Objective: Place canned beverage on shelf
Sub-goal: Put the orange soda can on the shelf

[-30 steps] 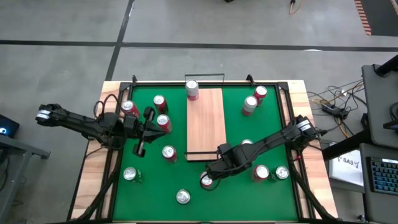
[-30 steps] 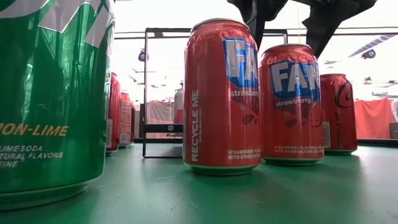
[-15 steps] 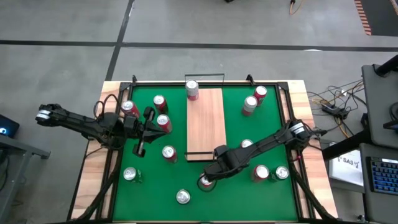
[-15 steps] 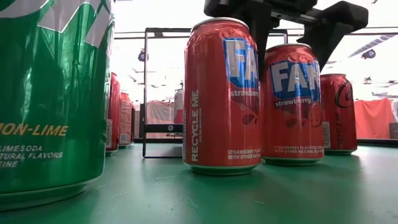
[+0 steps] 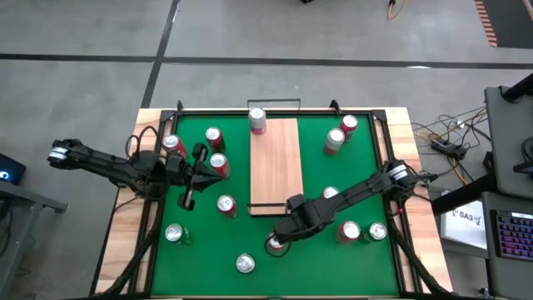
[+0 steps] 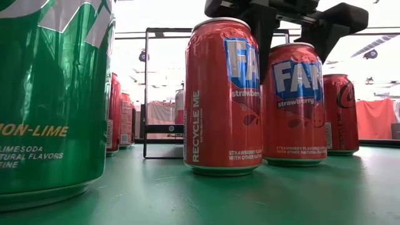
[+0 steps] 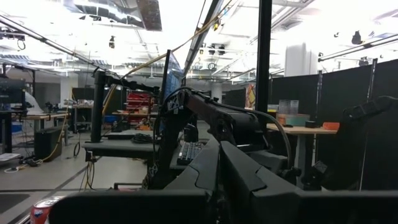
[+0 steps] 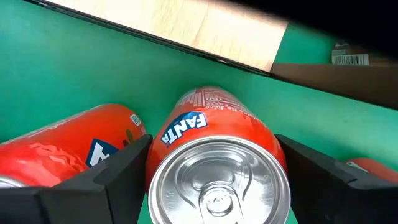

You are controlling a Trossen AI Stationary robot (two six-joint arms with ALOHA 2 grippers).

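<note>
The right gripper (image 5: 276,244) has come down over a red strawberry soda can (image 8: 217,168) near the front of the green mat (image 5: 316,179), just past the near end of the shelf (image 5: 276,165). A second ago the claw was higher up; now one finger (image 6: 263,28) sits on each side of the can's top. The fingers have closed against both sides of the can. The can stands upright on the mat, not on the shelf. Another red can (image 6: 222,94) stands just beside it, so the claw must be careful not to bump it. One can (image 5: 257,119) already stands at the far end of the shelf. The left gripper (image 5: 188,198) is shut and holds nothing, waiting over the left side of the mat. I think the lift to the shelf comes next.
</note>
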